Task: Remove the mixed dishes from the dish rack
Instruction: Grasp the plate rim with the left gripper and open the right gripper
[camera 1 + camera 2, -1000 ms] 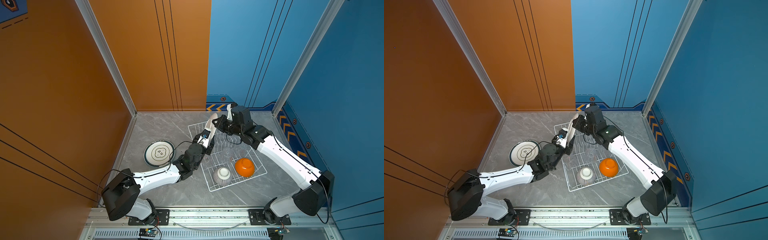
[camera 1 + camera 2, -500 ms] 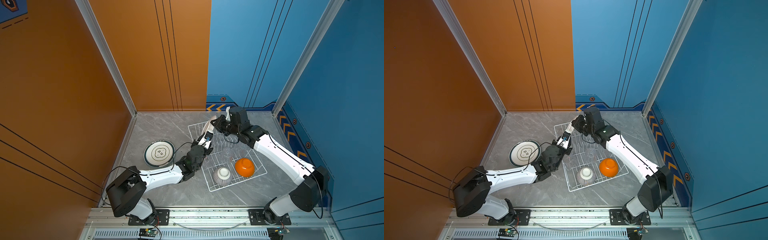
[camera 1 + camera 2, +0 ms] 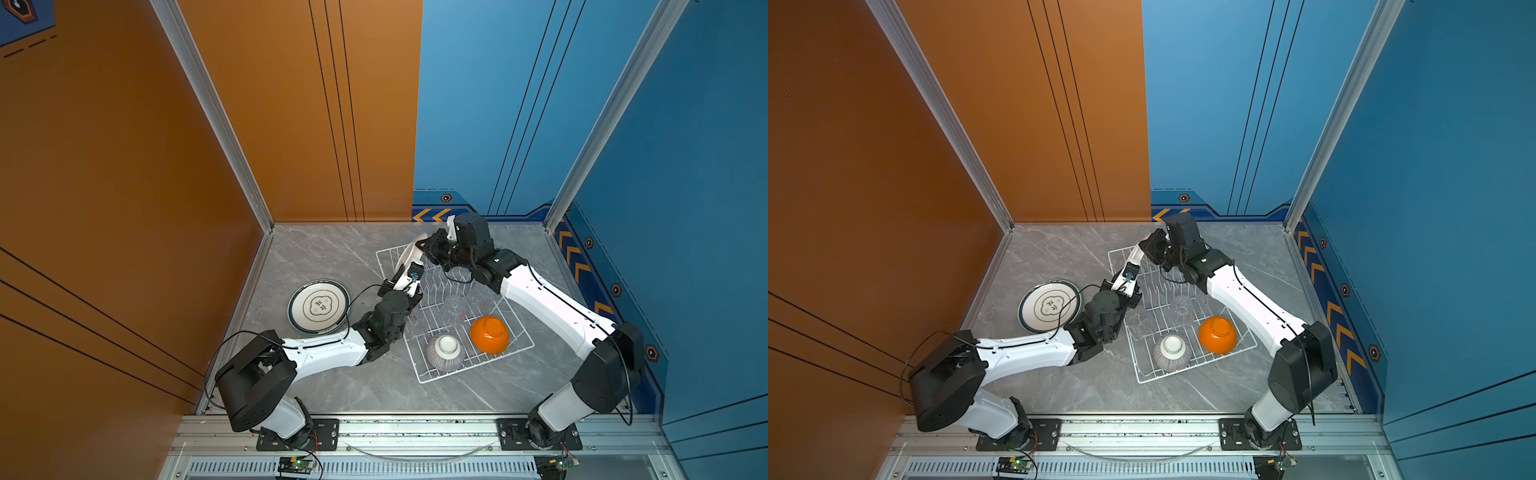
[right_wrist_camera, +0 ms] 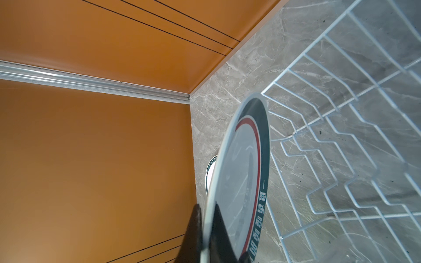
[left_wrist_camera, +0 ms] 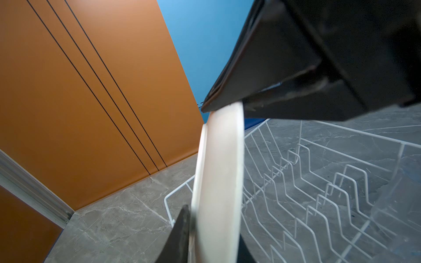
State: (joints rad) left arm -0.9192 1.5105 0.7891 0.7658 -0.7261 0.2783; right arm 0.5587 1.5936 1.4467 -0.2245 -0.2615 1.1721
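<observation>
Top views: stereo pair, high at cell front, looking steeply down; near-identical fields, whole tabletop (image 3: 332, 257) incl. dish rack (image 3: 436, 299). L wrist cam: v. close, plate (image 5: 218, 182) seen edge-on, facing rack prongs + orange wall (image 5: 91, 102). R wrist cam: v. close, same plate (image 4: 239, 170), printed face; shares rack + wall w/ L.

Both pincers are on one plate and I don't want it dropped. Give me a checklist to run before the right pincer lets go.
1. Right pincer shut on the round white-backed plate with dark-and-red rim: ok.
2. Left pincer closed on that plate's other edge: ok.
3. Plate clear of the white wire dish rack's prongs: cannot tell.
4. Clear glass tumblers apart from the plate: ok.
5. Bare grey marble table beside the flat dark-ringed plate for set-down: ok.
</observation>
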